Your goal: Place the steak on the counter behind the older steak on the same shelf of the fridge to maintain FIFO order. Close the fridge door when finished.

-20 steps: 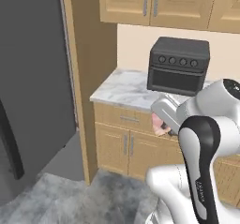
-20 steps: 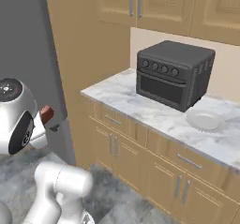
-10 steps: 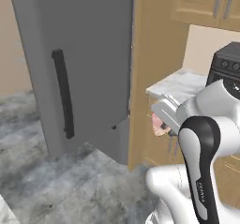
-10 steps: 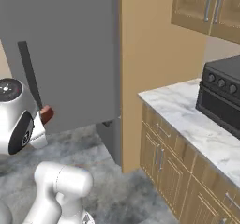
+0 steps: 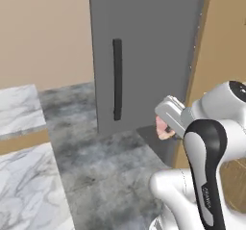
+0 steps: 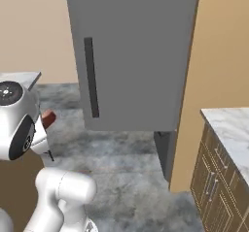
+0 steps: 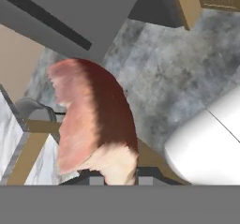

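The steak (image 7: 96, 124) is a slab of raw meat, pink on one side and shading to dark red-brown on the other, with a pale whitish fat edge at the end nearest the camera in the hand view. It stands up from the bottom of that view, gripped by the gripper (image 7: 115, 181), whose jaws are closed on its pale end. The steak is held in the air above the grey mottled floor (image 7: 187, 73), in front of the fridge, not on any surface.

In the left base view the steak (image 5: 163, 128) shows as a small pink lump just under the grey hand, with the white arm (image 5: 206, 176) rising behind it. Past it stands the fridge door (image 5: 144, 56), a flat dark grey panel with a long black handle (image 5: 116, 80). A marbled counter (image 5: 24, 176) lies at the lower left of this view.

In the right base view the steak (image 6: 47, 119) appears as a red-brown tip poking out beside the arm's round white joint (image 6: 14, 119). This view adds the light wood side panel (image 6: 219, 56) to the right of the door and another marbled counter (image 6: 231, 129) with wooden cabinet fronts (image 6: 219, 187) at the lower right. The door (image 6: 131, 56) and its handle (image 6: 90, 78) show here face on.

The hand view shows the steak's colour and grain close up, which the base views do not.
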Controlling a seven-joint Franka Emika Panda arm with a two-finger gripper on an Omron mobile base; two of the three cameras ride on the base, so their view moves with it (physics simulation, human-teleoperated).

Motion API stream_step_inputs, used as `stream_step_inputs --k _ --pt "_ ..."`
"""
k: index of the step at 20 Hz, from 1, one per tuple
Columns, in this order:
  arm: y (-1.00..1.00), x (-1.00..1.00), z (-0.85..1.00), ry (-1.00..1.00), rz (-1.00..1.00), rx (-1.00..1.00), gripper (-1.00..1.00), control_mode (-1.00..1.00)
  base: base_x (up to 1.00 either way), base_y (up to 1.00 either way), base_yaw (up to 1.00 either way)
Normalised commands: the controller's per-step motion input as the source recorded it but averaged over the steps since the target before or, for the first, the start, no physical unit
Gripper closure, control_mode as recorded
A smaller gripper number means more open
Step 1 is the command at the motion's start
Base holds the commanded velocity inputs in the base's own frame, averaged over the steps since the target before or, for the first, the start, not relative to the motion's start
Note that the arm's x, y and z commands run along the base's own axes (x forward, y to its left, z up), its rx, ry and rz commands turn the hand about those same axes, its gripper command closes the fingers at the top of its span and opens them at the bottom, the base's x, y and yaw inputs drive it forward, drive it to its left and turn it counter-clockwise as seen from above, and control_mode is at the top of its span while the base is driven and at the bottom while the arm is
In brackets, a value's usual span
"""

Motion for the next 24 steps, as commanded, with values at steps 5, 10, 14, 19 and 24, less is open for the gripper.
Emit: stream_step_inputs --k 5,10,14,19,24 --pt "0.00 0.00 0.00 0.00 0.00 0.00 1.00 1.00 -0.08 0.32 0.49" --pt "0.00 0.00 0.00 0.00 0.00 0.00 1.00 1.00 -0.35 0.20 0.46" --pt "0.00 0.00 0.00 0.00 0.00 0.00 1.00 1.00 -1.00 0.00 0.39" --pt "0.00 0.00 0.00 0.00 0.00 0.00 1.00 1.00 -1.00 0.00 0.35" --pt "0.00 0.00 0.00 0.00 0.00 0.00 1.00 1.00 -0.91 0.38 0.40"
